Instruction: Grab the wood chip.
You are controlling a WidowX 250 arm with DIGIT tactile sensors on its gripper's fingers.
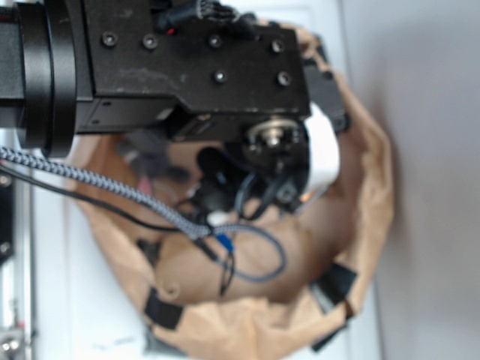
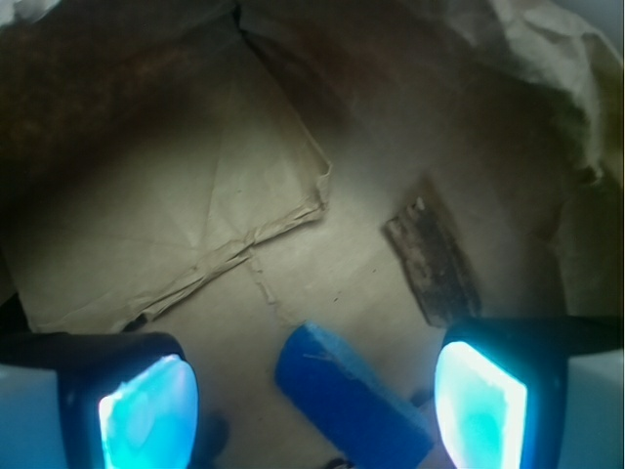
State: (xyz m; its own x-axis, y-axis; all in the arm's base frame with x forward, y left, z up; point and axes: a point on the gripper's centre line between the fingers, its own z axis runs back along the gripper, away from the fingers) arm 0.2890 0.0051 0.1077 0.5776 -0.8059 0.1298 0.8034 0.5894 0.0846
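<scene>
Two fingers spread wide, nothing held

Gripper (image 2: 312, 405) fingers (image 2: 146, 415) stand wide apart inside the brown paper bag (image 1: 375, 187). Blue sponge (image 2: 352, 396) lies between them, ungripped. Wood chip (image 2: 433, 259) lies flat on the bag floor, just beyond the right-hand finger.

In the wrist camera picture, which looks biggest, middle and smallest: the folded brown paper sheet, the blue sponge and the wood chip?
1. Folded brown paper sheet, clearly biggest.
2. Blue sponge, though it's partly cut off and nearer the camera, so unsure.
3. Wood chip, looks smallest and narrowest.
</scene>
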